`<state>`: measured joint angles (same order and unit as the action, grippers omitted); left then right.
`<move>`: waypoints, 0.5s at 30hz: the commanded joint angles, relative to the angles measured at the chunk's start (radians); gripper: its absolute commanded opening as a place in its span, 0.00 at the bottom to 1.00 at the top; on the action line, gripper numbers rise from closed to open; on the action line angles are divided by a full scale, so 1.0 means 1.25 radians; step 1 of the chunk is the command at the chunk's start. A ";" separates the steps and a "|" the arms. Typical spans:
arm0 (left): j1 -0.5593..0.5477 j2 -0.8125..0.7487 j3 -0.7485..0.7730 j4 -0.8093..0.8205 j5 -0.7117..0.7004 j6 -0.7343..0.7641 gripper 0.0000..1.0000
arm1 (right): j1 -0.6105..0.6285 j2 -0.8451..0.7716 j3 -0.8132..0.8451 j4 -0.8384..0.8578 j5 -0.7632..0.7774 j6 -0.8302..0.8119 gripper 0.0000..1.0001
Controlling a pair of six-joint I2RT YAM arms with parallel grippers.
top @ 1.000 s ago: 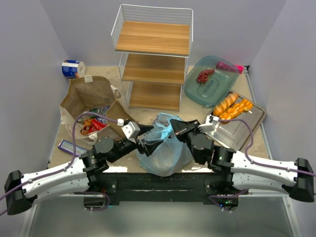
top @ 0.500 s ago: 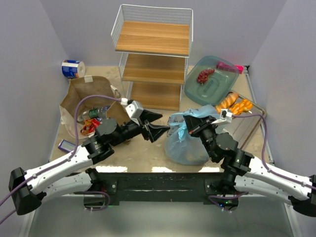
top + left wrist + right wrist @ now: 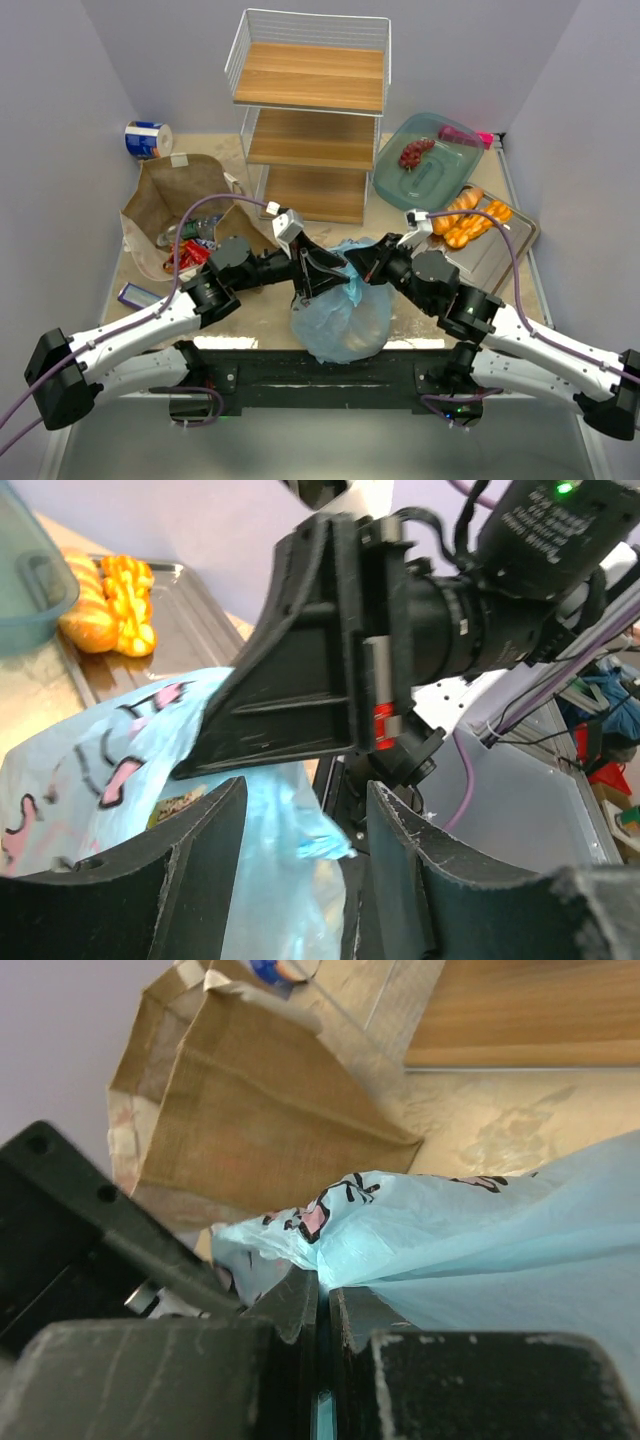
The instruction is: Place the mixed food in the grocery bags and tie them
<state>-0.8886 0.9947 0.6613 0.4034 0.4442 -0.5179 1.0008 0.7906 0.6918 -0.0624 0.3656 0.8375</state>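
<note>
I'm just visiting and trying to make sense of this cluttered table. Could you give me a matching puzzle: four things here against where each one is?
Things:
1. light-blue plastic bag
2. brown paper bag
3. breads
4. blue-and-white roll

Places:
A. far left corner of the table
B. on the metal tray
C. pinched in the right gripper
D. beside the wire shelf, food inside

Pairs: 1-C, 2-D, 3-B, 4-A

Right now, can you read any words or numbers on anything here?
Nothing here reads as a word or number.
The light-blue plastic bag: black and pink printed squiggles, no readable letters.
The red packet in the brown paper bag: too small.
The blue-and-white roll: label too blurred.
</note>
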 commanded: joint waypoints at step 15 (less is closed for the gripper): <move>0.162 -0.042 -0.096 0.026 0.096 -0.070 0.54 | -0.140 0.061 -0.034 0.250 -0.399 0.102 0.00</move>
<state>-0.7071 0.9405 0.5529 0.3996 0.5106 -0.5793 0.8387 0.8700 0.6441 0.1120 -0.0280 0.9356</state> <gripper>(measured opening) 0.551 0.026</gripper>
